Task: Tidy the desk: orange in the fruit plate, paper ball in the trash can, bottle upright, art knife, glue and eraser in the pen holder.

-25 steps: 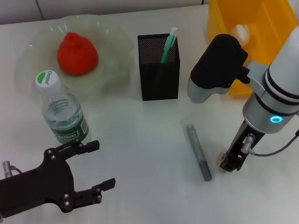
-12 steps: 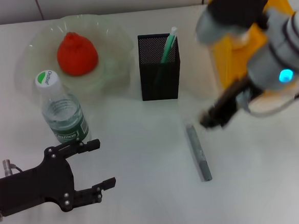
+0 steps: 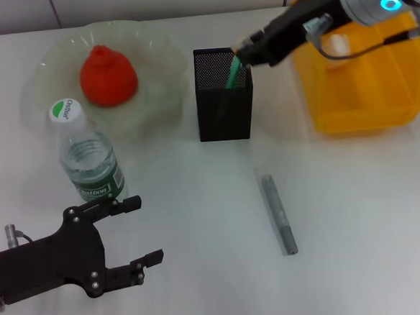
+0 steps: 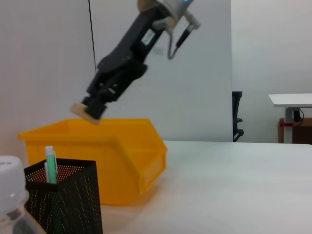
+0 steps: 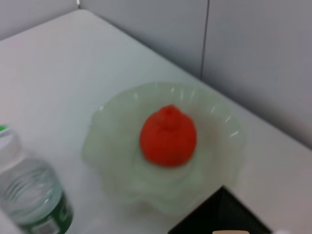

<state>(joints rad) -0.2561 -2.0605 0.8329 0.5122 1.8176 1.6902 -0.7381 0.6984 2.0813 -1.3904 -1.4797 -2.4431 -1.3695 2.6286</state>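
Far off in the room, a small white-topped side table (image 4: 291, 100) on a metal leg, with a dark office chair (image 4: 237, 117) near it. At the far side, a plain pale grey wall (image 3: 149, 2), split by a thin dark vertical seam (image 3: 53, 7).

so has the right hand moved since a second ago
Yes. The right hand was low on the white desk near the grey stick; now it is raised over the square black mesh pen holder, shut on the small beige eraser.

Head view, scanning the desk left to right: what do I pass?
Translucent pale-green scalloped fruit plate, clear plastic bottle with white cap, black mesh pen holder, grey stick lying flat, yellow plastic trash can.
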